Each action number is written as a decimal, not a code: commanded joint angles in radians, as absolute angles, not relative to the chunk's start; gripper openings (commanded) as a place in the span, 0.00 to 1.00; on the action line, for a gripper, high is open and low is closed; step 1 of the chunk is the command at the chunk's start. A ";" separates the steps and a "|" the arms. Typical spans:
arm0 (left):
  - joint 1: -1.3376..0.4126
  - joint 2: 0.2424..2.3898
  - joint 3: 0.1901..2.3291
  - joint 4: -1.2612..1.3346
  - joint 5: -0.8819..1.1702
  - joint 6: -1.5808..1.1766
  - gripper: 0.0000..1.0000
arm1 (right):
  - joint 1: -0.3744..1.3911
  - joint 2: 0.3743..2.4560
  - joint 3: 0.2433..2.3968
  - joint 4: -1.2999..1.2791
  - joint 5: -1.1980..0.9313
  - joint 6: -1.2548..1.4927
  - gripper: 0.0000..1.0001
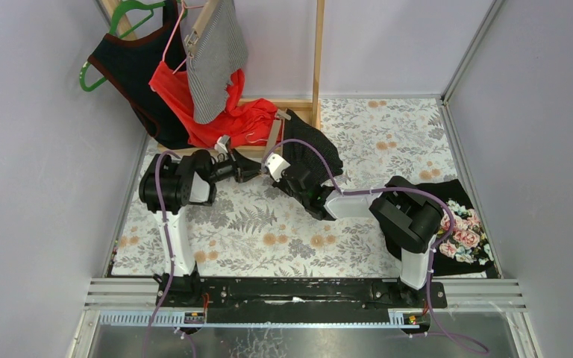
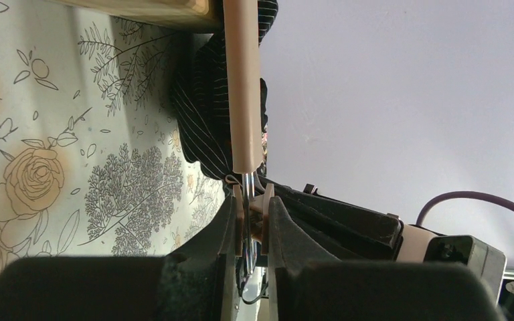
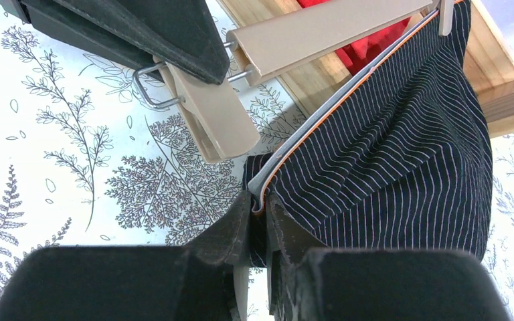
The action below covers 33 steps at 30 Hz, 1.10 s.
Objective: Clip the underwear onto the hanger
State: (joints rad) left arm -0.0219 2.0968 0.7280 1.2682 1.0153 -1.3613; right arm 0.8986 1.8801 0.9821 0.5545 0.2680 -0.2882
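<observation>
While the left gripper [image 2: 253,215] is clenched on the pinch end of the near beige clip [image 3: 214,124] of the beige plastic clip hanger [image 3: 321,30], the right gripper [image 3: 258,212] is clamped on the orange-edged waistband [image 3: 321,117] of the black pinstriped cotton underwear [image 3: 388,154]. That held corner sits just short of the clip, at about 5 o'clock from it in the right wrist view. In the top view the garment lies bunched at about 12 o'clock on the floral-printed tablecloth [image 1: 268,231], partly over the wooden rail [image 1: 291,102], and its other corner appears to be caught in the far clip [image 3: 446,12]. Whether the near clip's mouth stands open cannot be told from these views, and that is the first hazard. If the squeeze sits off-centre on the tabs, the clip may twist or snap closed before any cloth is inside. The right fingers hold only a thin fold at the band's edge, so a tug toward 11 o'clock may pull it free. The same tug tightens the band and could drag the far corner out of its clip. The two sets of fingers are close together, so feeding the corner in risks a knock that shifts the hanger. A shallow bite on the elastic alone would probably let go once the hanger is lifted.
</observation>
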 commanded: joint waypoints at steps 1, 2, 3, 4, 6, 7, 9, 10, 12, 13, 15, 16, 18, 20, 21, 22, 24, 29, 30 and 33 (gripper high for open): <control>-0.032 2.051 0.734 1.267 0.929 -1.305 0.00 | 0.912 1.827 1.006 0.543 0.224 -0.283 0.14; -0.035 2.048 0.734 1.262 0.925 -1.302 0.00 | 0.912 1.826 1.006 0.542 0.222 -0.283 0.14; -0.037 2.046 0.734 1.257 0.920 -1.301 0.00 | 0.914 1.825 1.008 0.540 0.219 -0.284 0.14; -0.039 2.045 0.735 1.258 0.917 -1.299 0.00 | 0.913 1.825 1.009 0.536 0.217 -0.284 0.14; -0.043 2.043 0.738 1.258 0.910 -1.301 0.00 | 0.915 1.827 1.012 0.531 0.215 -0.284 0.14; -0.044 2.043 0.737 1.258 0.908 -1.302 0.00 | 0.917 1.827 1.014 0.528 0.215 -0.285 0.14; -0.048 2.043 0.738 1.262 0.902 -1.304 0.00 | 0.919 1.828 1.017 0.526 0.214 -0.285 0.13; -0.049 2.044 0.736 1.261 0.900 -1.304 0.00 | 0.921 1.830 1.017 0.525 0.213 -0.285 0.13; -0.053 2.042 0.739 1.261 0.898 -1.304 0.00 | 0.923 1.829 1.018 0.524 0.212 -0.284 0.13; -0.053 2.042 0.739 1.260 0.895 -1.304 0.00 | 0.924 1.829 1.018 0.523 0.211 -0.285 0.13; -0.056 2.042 0.740 1.257 0.890 -1.303 0.00 | 0.926 1.828 1.022 0.519 0.209 -0.285 0.13; -0.058 2.042 0.740 1.255 0.887 -1.301 0.00 | 0.929 1.828 1.023 0.519 0.210 -0.284 0.13; -0.062 2.043 0.743 1.249 0.884 -1.297 0.00 | 0.932 1.828 1.027 0.516 0.208 -0.286 0.13; -0.066 2.041 0.744 1.241 0.880 -1.290 0.00 | 0.933 1.830 1.031 0.511 0.208 -0.287 0.13; -0.067 2.041 0.744 1.236 0.877 -1.287 0.00 | 0.934 1.830 1.033 0.510 0.208 -0.288 0.13; -0.070 2.040 0.745 1.232 0.874 -1.284 0.00 | 0.936 1.830 1.035 0.507 0.209 -0.288 0.13; -0.072 2.037 0.747 1.229 0.869 -1.282 0.00 | 0.939 1.831 1.038 0.505 0.209 -0.288 0.13; -0.075 2.031 0.744 1.230 0.859 -1.282 0.00 | 0.947 1.836 1.047 0.496 0.206 -0.291 0.13; -0.075 2.030 0.742 1.231 0.856 -1.283 0.00 | 0.949 1.836 1.049 0.494 0.205 -0.291 0.13; -0.078 2.027 0.742 1.233 0.851 -1.284 0.00 | 0.954 1.839 1.056 0.488 0.204 -0.293 0.13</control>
